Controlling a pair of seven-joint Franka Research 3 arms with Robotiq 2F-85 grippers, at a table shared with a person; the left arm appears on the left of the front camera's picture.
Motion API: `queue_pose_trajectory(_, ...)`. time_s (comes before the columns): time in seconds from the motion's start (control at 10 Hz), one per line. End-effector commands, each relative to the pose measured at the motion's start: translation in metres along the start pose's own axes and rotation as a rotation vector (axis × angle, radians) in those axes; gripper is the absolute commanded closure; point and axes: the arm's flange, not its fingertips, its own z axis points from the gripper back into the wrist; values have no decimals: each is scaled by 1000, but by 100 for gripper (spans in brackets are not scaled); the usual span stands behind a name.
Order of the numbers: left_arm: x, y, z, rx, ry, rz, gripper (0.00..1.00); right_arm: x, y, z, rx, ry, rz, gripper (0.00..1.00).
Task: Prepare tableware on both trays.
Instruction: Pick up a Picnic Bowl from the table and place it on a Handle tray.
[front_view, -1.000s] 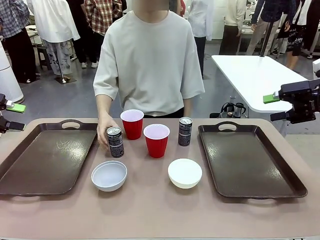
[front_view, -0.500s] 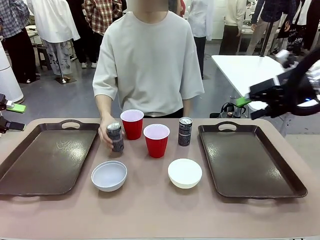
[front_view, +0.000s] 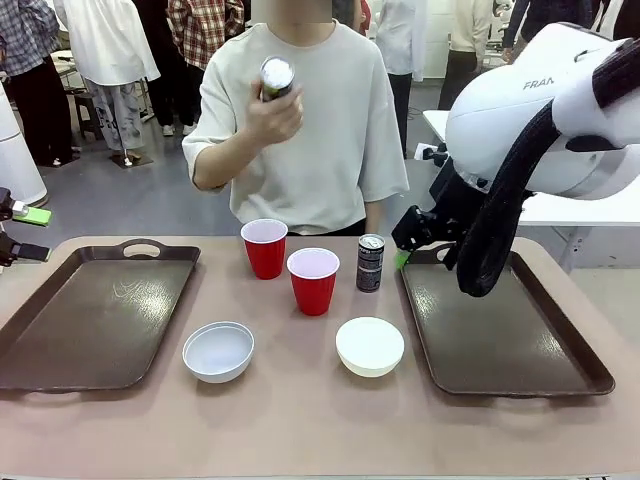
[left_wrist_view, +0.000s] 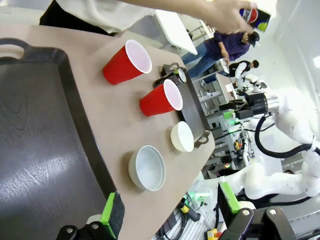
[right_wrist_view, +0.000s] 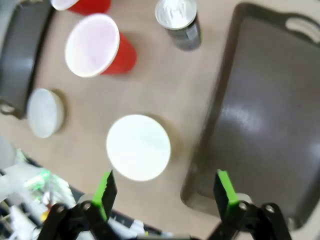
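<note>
Tableware's all off the trays, by the look of it; using the front red cup (front_view: 313, 280) as the marker: the second red cup (front_view: 265, 247) sits just behind-left of it, a standing drink can (front_view: 370, 262) just to its right, the white bowl (front_view: 370, 345) front-right of it, a greyer bowl (front_view: 218, 351) front-left; the other can (front_view: 277, 77) is up in the person's hand (front_view: 275, 112), high behind the cup; left tray (front_view: 90, 320) well to the cup's left, right tray (front_view: 500, 330) to its right past the can. Right gripper (right_wrist_view: 165, 186) hangs right of the cup, beside the can, fingers spread wide, nothing in them; left gripper (left_wrist_view: 170, 205) sits far left of the cup, spread and empty too. My guess is the white bowl's next: drop one finger inside the rim, one outside, pinch the wall, lift it clear over the tray's raised rim; mind the can.
</note>
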Motion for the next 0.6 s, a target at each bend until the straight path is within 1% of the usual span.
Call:
queue_pose_trajectory(0.0,0,1,0,-15,-9,-13,0,-3,-2,7,32,-54,1,0)
queue_pose_trajectory(0.1,0,1,0,-15,-9,-13,0,0,0,0,0,0,0,0)
queue_pose_trajectory(0.2,0,1,0,-15,-9,-13,0,-15,6,-21,-97,122,-3,0)
queue_pose_trajectory(0.3,0,1,0,-15,-9,-13,0,-20,11,-44,-121,201,-6,0)
queue_pose_trajectory(0.5,0,1,0,-15,-9,-13,0,-26,18,-78,-126,255,6,0)
